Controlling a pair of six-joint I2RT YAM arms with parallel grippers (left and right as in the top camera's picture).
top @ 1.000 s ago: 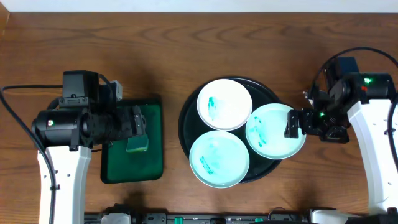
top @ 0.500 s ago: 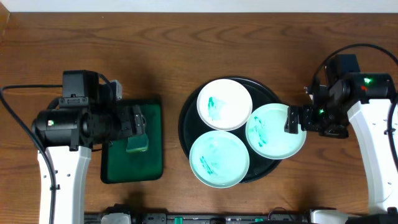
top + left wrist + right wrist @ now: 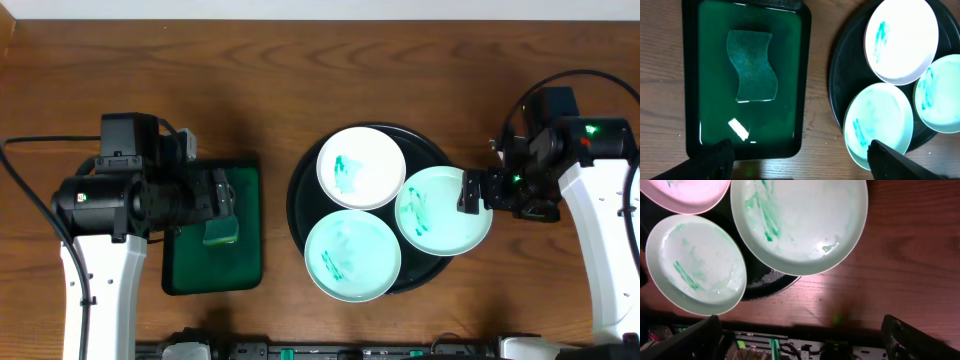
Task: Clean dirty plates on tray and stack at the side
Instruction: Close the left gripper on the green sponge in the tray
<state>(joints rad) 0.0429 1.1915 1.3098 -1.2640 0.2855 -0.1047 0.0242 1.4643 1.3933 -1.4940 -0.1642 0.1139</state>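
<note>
Three dirty plates with green smears lie on the round black tray (image 3: 295, 200): a white plate (image 3: 361, 167) at the back, a mint plate (image 3: 443, 211) on the right overhanging the rim, and a mint plate (image 3: 352, 255) at the front. A green sponge (image 3: 221, 233) lies in a green rectangular tray (image 3: 250, 225) on the left. My left gripper (image 3: 222, 195) hovers above the sponge (image 3: 751, 65), open and empty (image 3: 800, 165). My right gripper (image 3: 470, 197) is over the right mint plate's (image 3: 800, 222) edge, open and empty (image 3: 802, 340).
Brown wooden table. The black tray's rim (image 3: 757, 277) shows between the two mint plates. The table's front edge with cables and hardware shows along the bottom of the right gripper's view. Bare wood lies right of the black tray and between the two trays.
The right arm has shifted very slightly toward the back. The left arm, plates and sponge have not moved.
</note>
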